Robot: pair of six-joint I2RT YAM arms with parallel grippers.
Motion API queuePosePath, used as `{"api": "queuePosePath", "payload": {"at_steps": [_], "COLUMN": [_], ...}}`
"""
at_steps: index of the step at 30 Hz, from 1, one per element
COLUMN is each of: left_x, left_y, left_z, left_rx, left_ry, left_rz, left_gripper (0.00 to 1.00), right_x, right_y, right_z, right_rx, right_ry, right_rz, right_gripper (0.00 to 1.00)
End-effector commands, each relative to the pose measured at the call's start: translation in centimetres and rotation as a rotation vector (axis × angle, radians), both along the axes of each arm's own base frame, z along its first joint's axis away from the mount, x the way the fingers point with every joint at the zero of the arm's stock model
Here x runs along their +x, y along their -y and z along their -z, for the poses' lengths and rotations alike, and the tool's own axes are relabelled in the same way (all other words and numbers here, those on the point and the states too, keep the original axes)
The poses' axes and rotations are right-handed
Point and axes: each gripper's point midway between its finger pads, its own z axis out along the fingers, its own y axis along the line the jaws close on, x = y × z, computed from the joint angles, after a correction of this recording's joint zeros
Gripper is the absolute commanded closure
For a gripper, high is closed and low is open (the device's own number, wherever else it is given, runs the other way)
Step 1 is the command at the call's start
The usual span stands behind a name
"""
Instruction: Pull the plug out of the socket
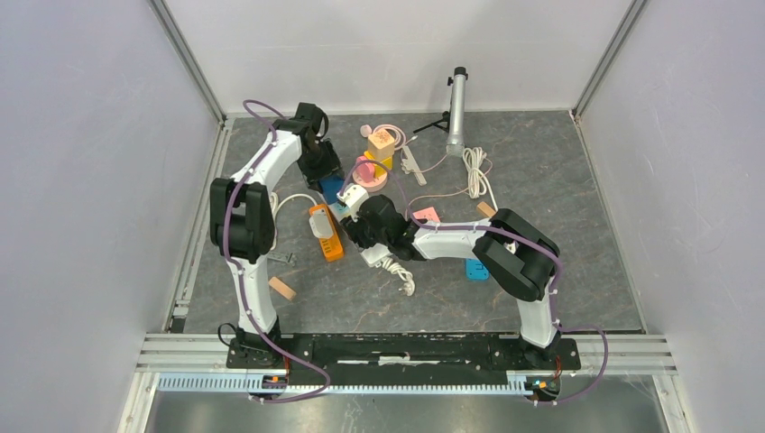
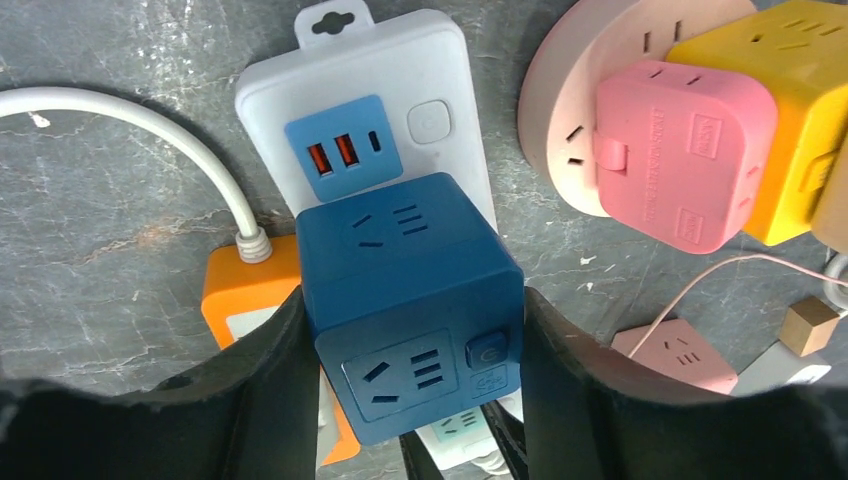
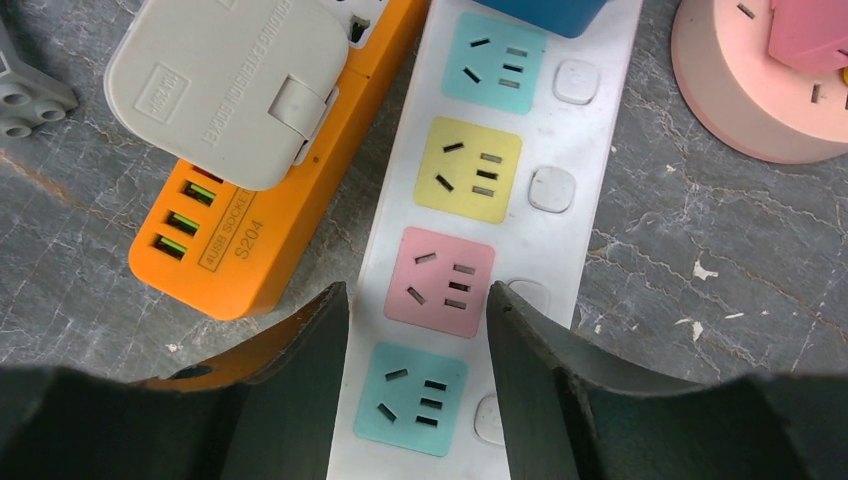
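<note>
The table (image 1: 577, 180) is grey like stone, with white walls all round. In the middle lies a long white power strip (image 3: 590, 130). The blue cube plug (image 2: 405, 270) sits in it, right next to the strip's blue USB part. The left gripper (image 2: 410, 330) squeezes the blue cube plug, one black finger on each side. The right gripper (image 3: 418, 310) is over the same strip further along. Its fingers are apart, with the pink socket (image 3: 440, 280) between them. An orange power strip (image 3: 250, 250) lies tight against the white one, with a pale grey block (image 3: 230, 85) plugged on top. A white cable (image 2: 150, 130) goes into the orange strip. On the other side, close by, a round pink base (image 2: 570, 110) carries a pink cube (image 2: 685, 150) and a yellow cube (image 2: 800, 110).
</note>
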Motion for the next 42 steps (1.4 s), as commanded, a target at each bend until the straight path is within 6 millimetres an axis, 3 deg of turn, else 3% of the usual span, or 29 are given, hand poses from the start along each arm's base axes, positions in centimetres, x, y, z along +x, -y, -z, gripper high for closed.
{"api": "queuePosePath", "payload": {"at_steps": [1,6,13,34,42], "left_x": [0.3,0.1,-0.9,-1.6,-0.4], "left_y": [-0.5,-0.3,0.3,1.4,-2.6], "left_z": [-1.4,-4.4,-6.1,-11.7,-11.4], "left_rx": [0.03,0.009,-0.036,-0.137,-0.066], "left_ry": [0.038,0.093,0.095,0.195,0.21], "left_rz": [0.049,0.062,0.088,0.103,0.021], "left_gripper": [0.59,0.78,0.94,0.98,0.98], "right_x": [-7.2,-7.2,-7.5,-7.8,-7.4], "right_y": [9.6,10.3,10.9,11.3,10.6], "right_z": [11.7,11.9,12.5,12.9,12.1], "right_rx": [-0.404,-0.432,-0.457,-0.467,-0.443], "right_ry": [-0.337,-0.327,-0.337,-0.349,-0.341], "right_rz": [0.011,0.021,0.023,0.036,0.031], "right_gripper": [0.42,0.44,0.45,0.45,0.45]}}
